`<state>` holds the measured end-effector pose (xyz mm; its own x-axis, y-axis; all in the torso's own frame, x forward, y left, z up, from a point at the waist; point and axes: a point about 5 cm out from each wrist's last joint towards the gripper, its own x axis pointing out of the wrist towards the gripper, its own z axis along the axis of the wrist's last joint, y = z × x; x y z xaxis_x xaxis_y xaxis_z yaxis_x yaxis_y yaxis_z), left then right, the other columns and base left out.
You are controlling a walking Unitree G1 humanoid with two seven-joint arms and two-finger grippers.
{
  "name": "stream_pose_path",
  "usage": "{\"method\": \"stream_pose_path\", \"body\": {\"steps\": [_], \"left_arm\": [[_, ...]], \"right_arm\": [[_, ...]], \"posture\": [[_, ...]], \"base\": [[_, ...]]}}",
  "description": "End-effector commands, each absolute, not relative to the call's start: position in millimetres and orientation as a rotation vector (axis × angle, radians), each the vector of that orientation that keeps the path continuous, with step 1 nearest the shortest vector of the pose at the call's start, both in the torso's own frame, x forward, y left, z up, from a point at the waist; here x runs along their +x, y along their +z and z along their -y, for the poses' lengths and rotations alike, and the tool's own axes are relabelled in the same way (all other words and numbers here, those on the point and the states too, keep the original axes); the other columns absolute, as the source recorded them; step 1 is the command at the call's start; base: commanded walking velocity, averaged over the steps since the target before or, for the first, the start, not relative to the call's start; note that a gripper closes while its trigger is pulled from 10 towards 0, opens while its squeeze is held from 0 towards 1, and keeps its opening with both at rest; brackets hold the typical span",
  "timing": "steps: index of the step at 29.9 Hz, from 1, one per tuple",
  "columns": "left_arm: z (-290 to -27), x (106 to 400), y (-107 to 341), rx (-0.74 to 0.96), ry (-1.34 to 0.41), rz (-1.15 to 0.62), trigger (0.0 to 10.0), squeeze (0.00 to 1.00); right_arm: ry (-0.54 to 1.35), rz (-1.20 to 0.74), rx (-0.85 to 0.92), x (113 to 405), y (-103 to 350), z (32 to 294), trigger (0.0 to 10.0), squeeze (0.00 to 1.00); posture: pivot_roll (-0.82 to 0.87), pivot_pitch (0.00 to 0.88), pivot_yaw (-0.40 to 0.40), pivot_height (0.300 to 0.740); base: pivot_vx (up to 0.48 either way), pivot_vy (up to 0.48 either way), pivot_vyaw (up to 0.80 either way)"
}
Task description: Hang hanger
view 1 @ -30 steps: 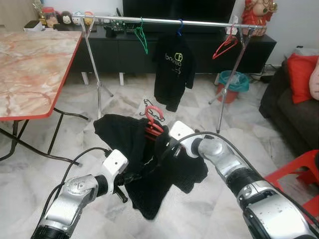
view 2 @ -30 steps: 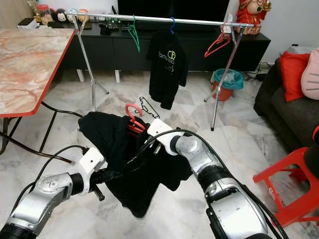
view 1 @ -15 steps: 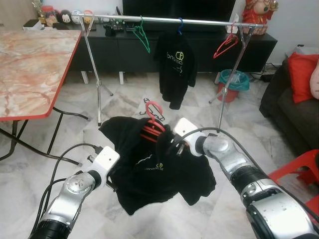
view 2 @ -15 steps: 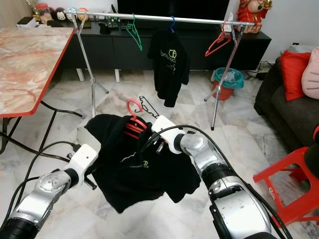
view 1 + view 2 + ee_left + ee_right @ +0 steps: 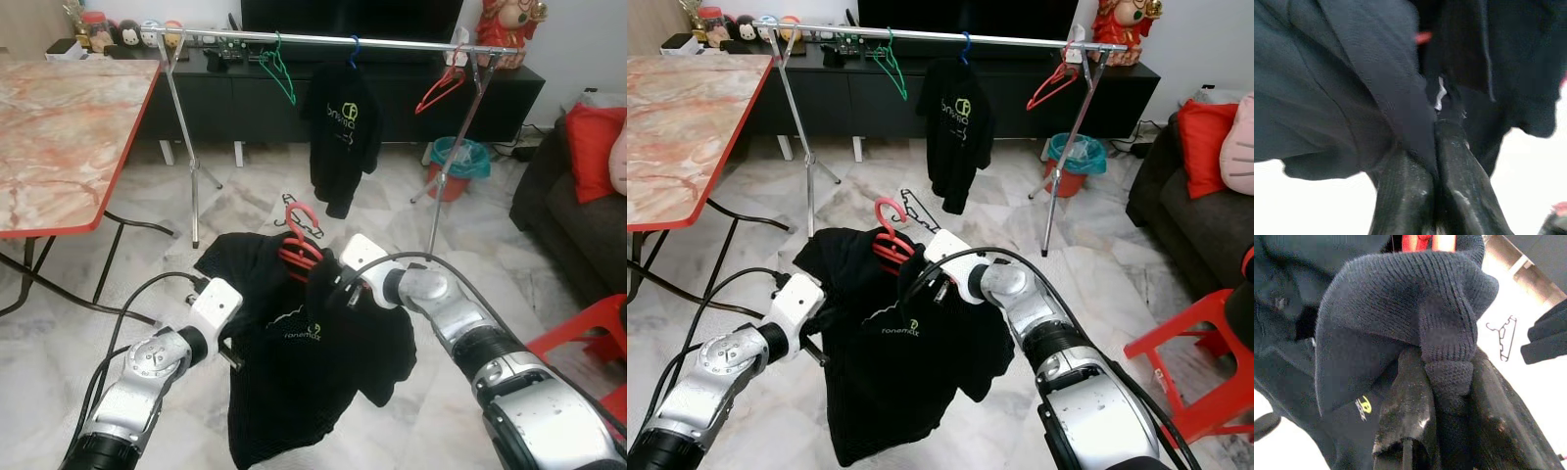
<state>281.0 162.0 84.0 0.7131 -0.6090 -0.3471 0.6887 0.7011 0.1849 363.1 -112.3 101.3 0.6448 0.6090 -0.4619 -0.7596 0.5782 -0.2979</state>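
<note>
Two tools (image 5: 233, 343) (image 5: 328, 284) pinching black shirt (image 5: 304, 362) aloft

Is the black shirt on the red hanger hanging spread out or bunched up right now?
Mostly spread: the black shirt drapes down from the red hanger, chest logo facing the camera, held between the left end effector and right end effector.

Hidden, cropped and blurred parts

The red hanger (image 5: 299, 245) is mostly covered by the black shirt (image 5: 304, 352), with just its hook and upper bars seen at centre frame. The fingertips of the right gripper (image 5: 1447, 382) are buried in the shirt's ribbed collar, and those of the left gripper (image 5: 1436, 117) are lost in blurred dark cloth. The marble table (image 5: 59, 127) is cut off by the left edge, the dark sofa (image 5: 578, 225) and red stool (image 5: 588, 352) by the right edge. The small items on the cabinet at upper left are too small to be identified.
</note>
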Motion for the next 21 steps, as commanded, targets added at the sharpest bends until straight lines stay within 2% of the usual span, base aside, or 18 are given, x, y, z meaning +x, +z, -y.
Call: {"method": "stream_pose_path", "body": {"steps": [1,8,13,17,21], "left_arm": [[-159,277,84,0.309,-0.774,-0.283,10.0,1.0],[-162,272,78,0.352,-0.802,-0.326,10.0,1.0],[-177,282,87,0.387,-0.67,-0.261,10.0,1.0],[-192,283,101,0.343,-0.592,-0.196,10.0,1.0],[-202,276,111,0.279,-0.59,-0.169,10.0,1.0]], "right_arm": [[0.773,-0.234,-0.467,374,123,110,10.0,0.0],[0.791,-0.168,-0.408,376,133,103,10.0,0.0],[0.835,-0.135,-0.412,374,135,103,10.0,0.0],[0.819,-0.154,-0.422,373,130,112,10.0,0.0],[0.838,-0.171,-0.421,369,124,121,10.0,0.0]], "posture": [[0.02,0.0,-0.088,0.736],[0.02,0.0,-0.086,0.736],[0.02,0.0,-0.085,0.736],[0.02,0.0,-0.087,0.736],[0.03,0.0,-0.087,0.736]], "base": [[0.0,0.0,0.0],[0.0,0.0,0.0],[0.0,0.0,0.0],[0.0,0.0,0.0],[0.0,0.0,0.0]]}}
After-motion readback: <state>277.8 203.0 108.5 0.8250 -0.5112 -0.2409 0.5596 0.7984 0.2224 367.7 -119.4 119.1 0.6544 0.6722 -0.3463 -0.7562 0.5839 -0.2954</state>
